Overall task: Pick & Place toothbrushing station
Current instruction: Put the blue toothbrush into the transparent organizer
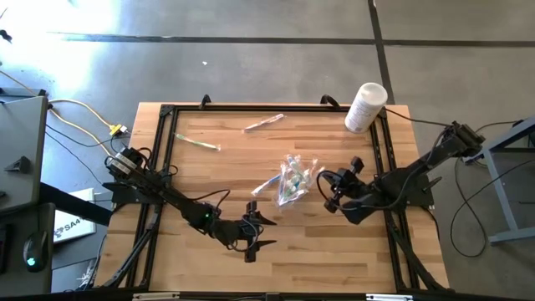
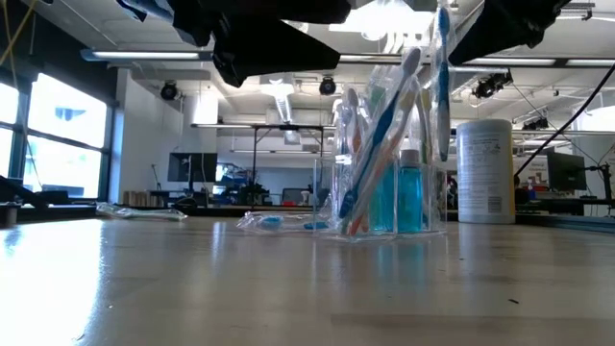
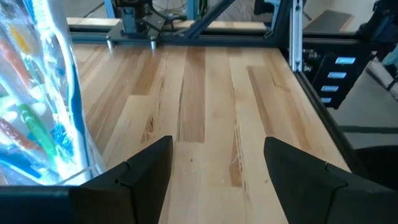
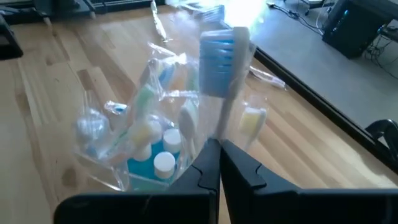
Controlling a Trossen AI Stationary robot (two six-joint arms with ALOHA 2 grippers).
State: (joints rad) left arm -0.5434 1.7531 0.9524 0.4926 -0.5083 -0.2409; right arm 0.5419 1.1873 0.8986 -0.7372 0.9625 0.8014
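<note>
My right gripper (image 4: 219, 163) is clenched on the handle of a blue-bristled toothbrush (image 4: 221, 56), head up, right over the clear holder (image 1: 294, 179) mid-table. My left gripper (image 1: 261, 232) is released, jaws wide, nothing between them, near edge of the table just left of the holder.

The holder stands upright, already stuffed: several toothbrushes plus teal tubes (image 2: 408, 195) with white caps at the bottom. Two wrapped toothbrushes lie loose at the far side, one far left (image 1: 197, 143), one far centre (image 1: 263, 123). A white canister (image 1: 365, 106) stands at the far right corner.

Handling guess: the brush is light, stiff and slim, so a mid-handle pinch looks fine, but the smooth plastic could twist in my fingers. The holder is stiff plastic, light enough to tip or slide if nudged. I'd take it by its stiff walls. The flat wrapped ones look slippery; pinch across the handle.
</note>
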